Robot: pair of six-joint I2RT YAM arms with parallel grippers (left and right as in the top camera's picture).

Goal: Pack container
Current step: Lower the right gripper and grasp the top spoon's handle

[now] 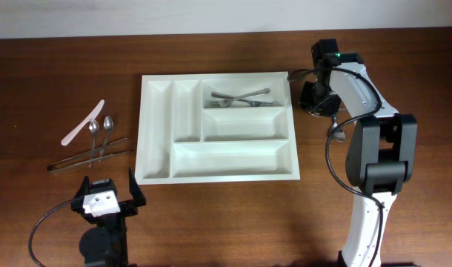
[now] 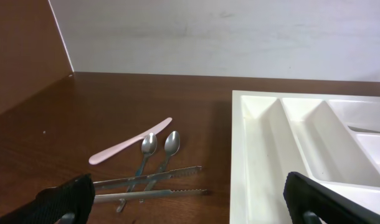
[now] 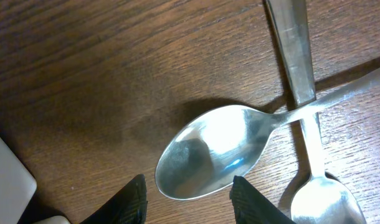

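The white five-compartment container lies mid-table; two forks lie crossed in its top right compartment. My right gripper hangs low just off the container's right edge. In the right wrist view it is open, with the bowl of a large metal spoon lying on the wood between the fingertips. A second spoon crosses it. My left gripper is open and empty near the front edge, left of the container.
Left of the container lie a pink plastic knife, two small spoons and metal tongs; they also show in the left wrist view, tongs nearest. A container corner shows at the right wrist view's left edge.
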